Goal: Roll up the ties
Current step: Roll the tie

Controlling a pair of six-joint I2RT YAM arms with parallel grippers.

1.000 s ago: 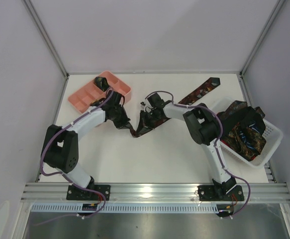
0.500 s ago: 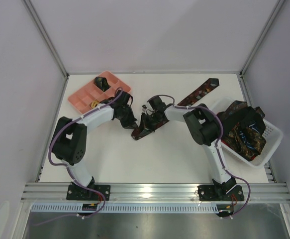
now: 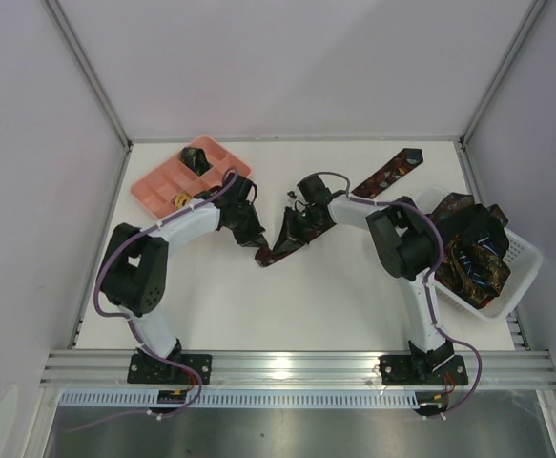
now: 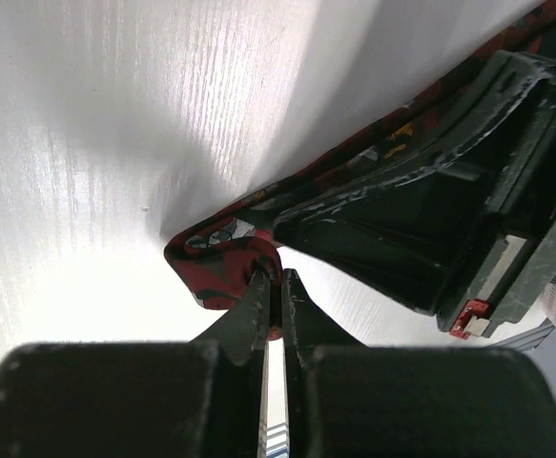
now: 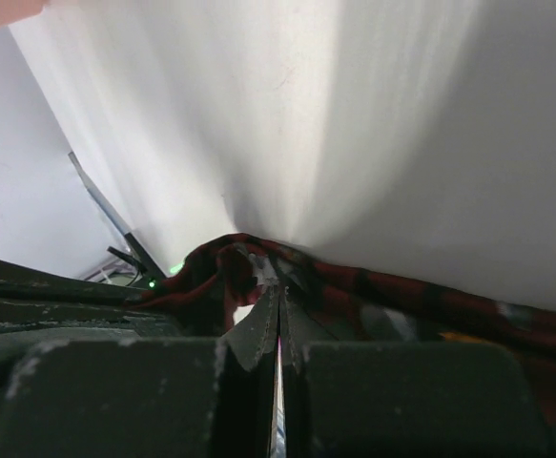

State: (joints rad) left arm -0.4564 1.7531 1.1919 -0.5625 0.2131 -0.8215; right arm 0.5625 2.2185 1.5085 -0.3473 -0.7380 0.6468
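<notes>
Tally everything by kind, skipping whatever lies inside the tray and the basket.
Necktie outside them: 1
Pink compartment tray: 1
White mesh basket: 1
Robot arms: 2 (left arm, right arm)
Total: 5

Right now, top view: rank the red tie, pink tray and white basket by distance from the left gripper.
1. Red tie: pinched in the left gripper.
2. Pink tray: just behind, to the left.
3. White basket: far right edge.

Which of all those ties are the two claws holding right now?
The red-patterned tie stretched across the table; only the left gripper pinches its near end. The other ties sit in the white basket or pink tray.
</notes>
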